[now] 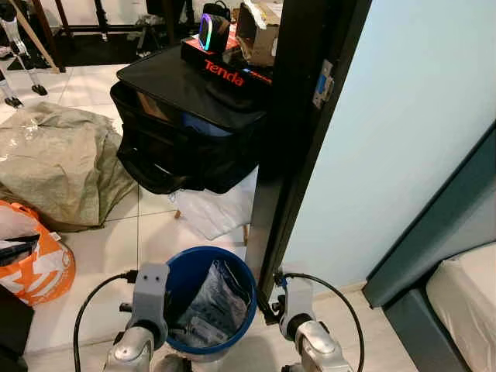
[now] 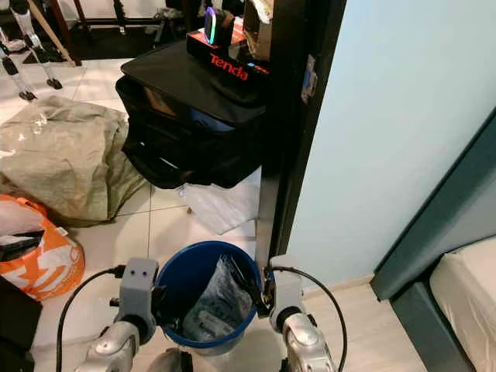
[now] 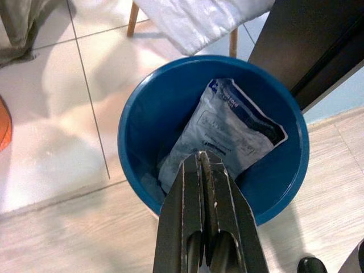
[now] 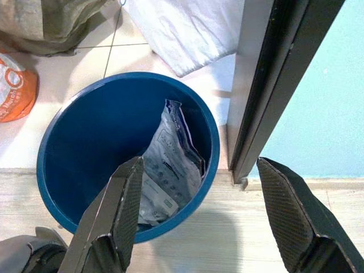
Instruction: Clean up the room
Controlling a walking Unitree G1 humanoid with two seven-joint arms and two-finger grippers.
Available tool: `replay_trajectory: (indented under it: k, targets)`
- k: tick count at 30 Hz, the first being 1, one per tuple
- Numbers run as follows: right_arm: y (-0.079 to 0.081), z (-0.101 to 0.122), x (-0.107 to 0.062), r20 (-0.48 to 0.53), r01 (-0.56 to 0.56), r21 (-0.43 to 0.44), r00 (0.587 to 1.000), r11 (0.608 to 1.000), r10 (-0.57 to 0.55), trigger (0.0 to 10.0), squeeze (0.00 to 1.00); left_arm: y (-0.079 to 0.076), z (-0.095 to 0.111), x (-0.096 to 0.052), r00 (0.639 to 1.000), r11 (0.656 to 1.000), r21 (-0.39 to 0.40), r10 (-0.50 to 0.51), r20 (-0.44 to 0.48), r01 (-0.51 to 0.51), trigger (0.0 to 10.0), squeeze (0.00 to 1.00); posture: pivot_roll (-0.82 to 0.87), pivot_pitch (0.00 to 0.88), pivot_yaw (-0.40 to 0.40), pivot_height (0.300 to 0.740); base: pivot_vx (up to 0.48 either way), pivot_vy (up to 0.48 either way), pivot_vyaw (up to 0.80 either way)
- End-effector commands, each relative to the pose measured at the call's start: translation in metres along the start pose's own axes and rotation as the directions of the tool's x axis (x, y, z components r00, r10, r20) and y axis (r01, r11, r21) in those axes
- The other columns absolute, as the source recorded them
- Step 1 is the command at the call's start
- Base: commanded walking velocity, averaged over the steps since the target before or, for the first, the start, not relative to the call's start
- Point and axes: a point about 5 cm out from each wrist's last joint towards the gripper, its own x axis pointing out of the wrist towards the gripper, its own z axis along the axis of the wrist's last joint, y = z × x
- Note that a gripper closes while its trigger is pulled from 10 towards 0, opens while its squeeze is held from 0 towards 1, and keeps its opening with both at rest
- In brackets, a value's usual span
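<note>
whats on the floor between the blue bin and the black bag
A low stool with a white cover over it stands on the tiles between the blue bin and the black bag, seen in both eye views.

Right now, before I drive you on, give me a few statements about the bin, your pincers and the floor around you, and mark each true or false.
1. The blue bin holds a pale plastic packet. True.
2. The left pincer is wide open. False: its fingers are pressed together above the bin.
3. The right pincer is open. True: its fingers stand well apart, one over the bin's rim, one beyond the dark door frame.
4. The bin lies tipped on its side. False: it stands upright, mouth up.
5. An orange bag lies on the tiles to the robot's left. True.
6. The black bag has nothing on top. False: a box marked Tenda sits on it.
</note>
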Motion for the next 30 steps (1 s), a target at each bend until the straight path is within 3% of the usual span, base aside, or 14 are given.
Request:
replay_trajectory:
  k: [1, 4, 11, 21, 30]
  targets:
    - [-0.0044, -0.003, -0.0017, -0.01, 0.022, 0.017, 1.0, 1.0, -0.021, 10.0, 0.0, -0.0033, -0.0057, -0.0008, 1.0, 1.0, 0.001, -0.003, -0.023, 0.003, 10.0, 0.0, 0.06, 0.159, -0.044, 0.652, 0.0, 0.0, 0.0]
    - [-0.0063, 0.0007, -0.001, -0.005, 0.024, 0.023, 1.0, 0.999, -0.024, 10.0, 0.0, -0.0032, -0.0043, 0.0005, 1.0, 0.999, 0.046, 0.005, -0.016, -0.004, 10.0, 0.0, 0.05, 0.158, -0.044, 0.662, 0.0, 0.0, 0.0]
    - [-0.0048, 0.0011, -0.0042, -0.018, 0.022, 0.021, 1.0, 1.0, -0.022, 10.0, 0.0, 0.0018, -0.0071, -0.0045, 0.999, 0.997, 0.069, 0.042, -0.004, -0.041, 10.0, 0.0, 0.06, 0.159, -0.051, 0.685, 0.0, 0.0, 0.0]
    - [0.0011, 0.0, -0.0063, -0.015, 0.001, 0.014, 1.0, 1.0, -0.001, 10.0, 0.0, 0.0043, -0.0053, -0.0091, 0.998, 0.998, 0.001, 0.069, 0.012, -0.069, 10.0, 0.0, 0.06, 0.149, -0.052, 0.685, 0.0, 0.0, 0.0]
    - [0.0007, -0.0024, -0.0091, -0.025, -0.013, 0.027, 1.0, 1.0, 0.014, 10.0, 0.0, 0.0049, -0.0037, -0.0079, 0.997, 0.997, 0.003, 0.079, 0.006, -0.079, 10.0, 0.0, 0.07, 0.136, -0.056, 0.69, 0.0, 0.0, 0.0]
